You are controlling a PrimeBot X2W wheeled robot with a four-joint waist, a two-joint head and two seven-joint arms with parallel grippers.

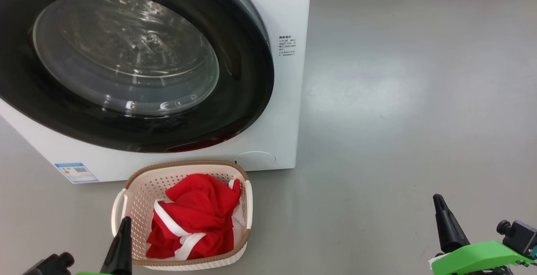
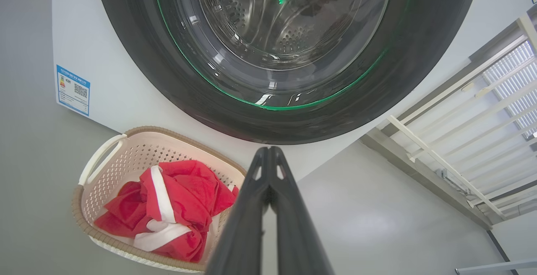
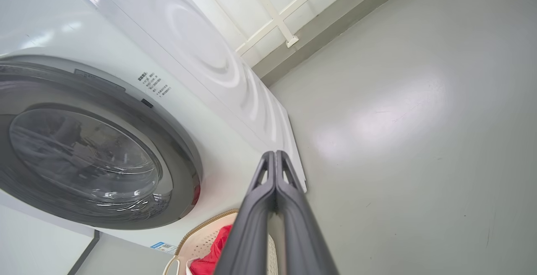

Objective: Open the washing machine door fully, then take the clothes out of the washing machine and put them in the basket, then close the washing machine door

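The white washing machine fills the upper left of the head view, and its black-rimmed round door lies shut against the front; through the glass the steel drum shows. On the floor before it stands the cream basket holding the red clothes with white bands. My left gripper is shut and empty at the basket's near left rim. Far to the right over bare floor, my right gripper is shut and empty too. Both wrist views show fingertips pressed together.
Grey floor spreads open to the right of the machine. A white railing runs along the wall beyond the machine's side. A blue label sits low on the machine's front.
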